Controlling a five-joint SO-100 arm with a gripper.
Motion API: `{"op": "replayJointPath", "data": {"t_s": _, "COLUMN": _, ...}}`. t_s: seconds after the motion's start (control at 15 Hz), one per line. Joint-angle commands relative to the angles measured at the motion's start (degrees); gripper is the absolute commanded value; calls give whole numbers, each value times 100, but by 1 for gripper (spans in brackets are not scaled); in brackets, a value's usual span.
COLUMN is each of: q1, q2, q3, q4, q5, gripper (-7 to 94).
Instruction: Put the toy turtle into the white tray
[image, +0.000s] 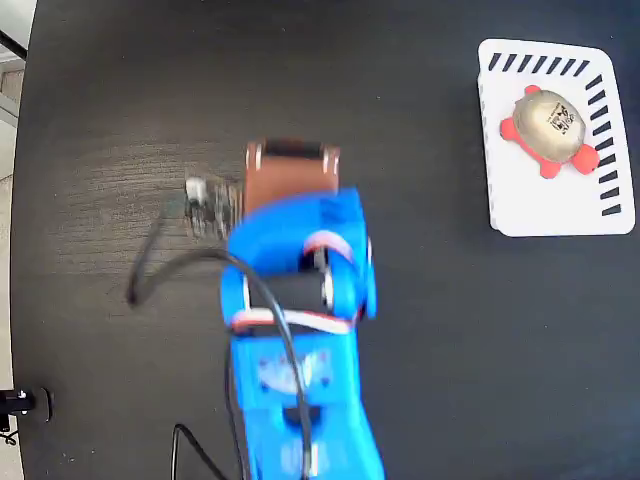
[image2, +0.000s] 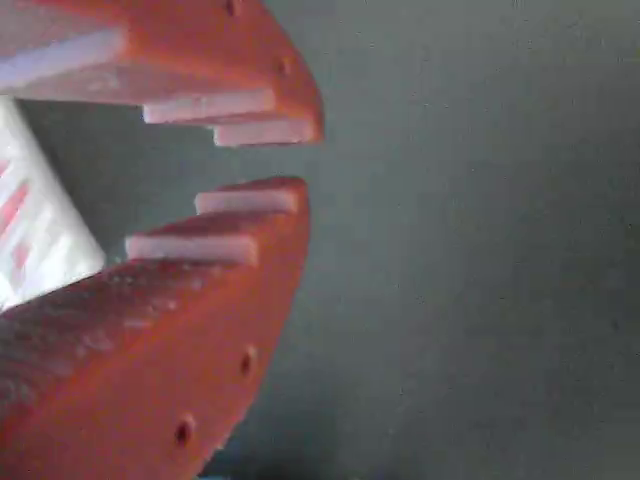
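**Turtle in the tray, arm clear**

Fixed view: the toy turtle (image: 549, 128) sits inside the white tray (image: 540, 205) at upper right, well apart from the blue arm (image: 295, 330) over the dark bench (image: 450, 350). Best simply to park without sweeping toward the tray

Wrist view: the orange jaws (image2: 300, 160) are slightly parted, holding nothing

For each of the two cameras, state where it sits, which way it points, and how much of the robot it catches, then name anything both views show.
Fixed view: overhead, looking straight down on the black table; shows the blue arm, and the golden-shelled toy turtle with red flippers lying in the rectangular white plastic tray with dark slots.
Wrist view: rides on the arm, looking along the orange toothed end effector, empty, jaws slightly apart, over dark table.
Shared: the table; a white slotted object at the wrist view's left edge may be the tray.
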Motion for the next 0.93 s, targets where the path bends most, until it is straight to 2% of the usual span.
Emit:
{"op": "replayJointPath", "data": {"t_s": 0.0, "q1": -211, "q2": 1354, "q3": 1187, "q4": -580, "q5": -44, "gripper": 0}}
{"op": "replayJointPath", "data": {"t_s": 0.2, "q1": -97, "q2": 2944, "q3": 2698, "q4": -756, "q5": -123, "gripper": 0}}
{"op": "replayJointPath", "data": {"t_s": 0.53, "q1": -114, "q2": 5704, "q3": 4474, "q4": 88, "q5": -114, "gripper": 0}}
{"op": "replayJointPath", "data": {"t_s": 0.87, "q1": -246, "q2": 7207, "q3": 5432, "q4": 835, "q5": -79, "gripper": 0}}
